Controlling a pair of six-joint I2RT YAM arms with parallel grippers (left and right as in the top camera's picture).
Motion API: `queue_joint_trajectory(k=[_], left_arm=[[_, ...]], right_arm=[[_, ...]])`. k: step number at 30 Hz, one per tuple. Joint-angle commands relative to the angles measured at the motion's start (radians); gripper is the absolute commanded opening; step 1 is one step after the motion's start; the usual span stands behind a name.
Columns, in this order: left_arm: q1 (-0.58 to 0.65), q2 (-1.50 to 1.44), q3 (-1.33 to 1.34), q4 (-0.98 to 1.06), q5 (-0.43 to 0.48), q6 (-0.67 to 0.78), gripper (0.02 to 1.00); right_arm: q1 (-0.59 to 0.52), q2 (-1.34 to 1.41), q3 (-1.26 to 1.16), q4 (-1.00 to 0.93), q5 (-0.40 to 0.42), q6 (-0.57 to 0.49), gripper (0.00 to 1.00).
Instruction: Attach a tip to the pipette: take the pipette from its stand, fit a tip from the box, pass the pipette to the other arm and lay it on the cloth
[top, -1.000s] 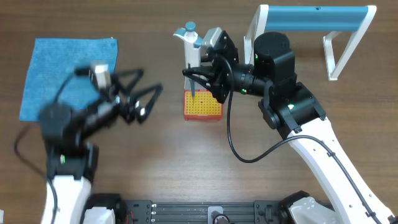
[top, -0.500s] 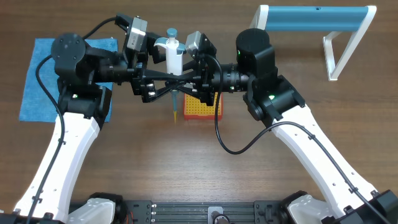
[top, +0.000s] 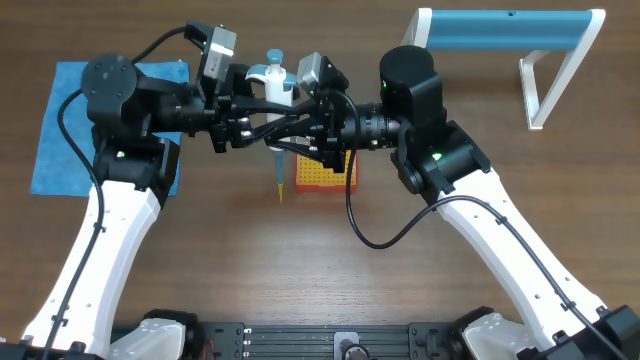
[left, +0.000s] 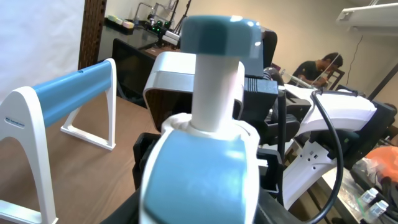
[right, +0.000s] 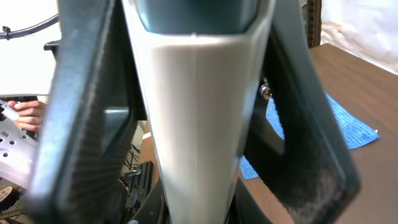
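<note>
pipette, clamped between right fingers, tip fitted

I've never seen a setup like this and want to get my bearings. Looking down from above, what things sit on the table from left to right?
cloth → pipette → tip box → stand

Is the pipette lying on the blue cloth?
No, the pipette is held up near the tip box, well apart from the cloth.
</note>
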Motion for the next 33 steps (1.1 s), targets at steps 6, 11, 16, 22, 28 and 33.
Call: queue_joint_trajectory(k=[6, 11, 16, 22, 28, 33], left_arm=[[-0.001, 0.001, 0.021, 0.055, 0.006, 0.005, 0.178], [-0.001, 0.001, 0.021, 0.063, 0.006, 0.005, 0.027], [-0.001, 0.001, 0.021, 0.062, 0.007, 0.005, 0.027], [0.152, 0.001, 0.019, -0.076, 0.006, 0.044, 0.027], [0.312, 0.001, 0.018, -0.922, -0.518, 0.47, 0.027], [0.312, 0.001, 0.064, -1.195, -0.817, 0.512, 0.027]], right_arm=[[0.006, 0.0, 0.013, 0.008, -0.033, 0.008, 0.077], [0.006, 0.0, 0.012, 0.008, -0.033, 0.008, 0.432], [-0.012, 0.0, 0.013, 0.007, -0.034, 0.009, 0.761], [-0.202, -0.005, 0.013, -0.254, -0.032, -0.074, 0.768], [-0.248, -0.129, 0.013, -0.546, 0.633, -0.185, 0.776], [-0.14, -0.394, 0.013, -0.559, 1.235, -0.185, 0.779]])
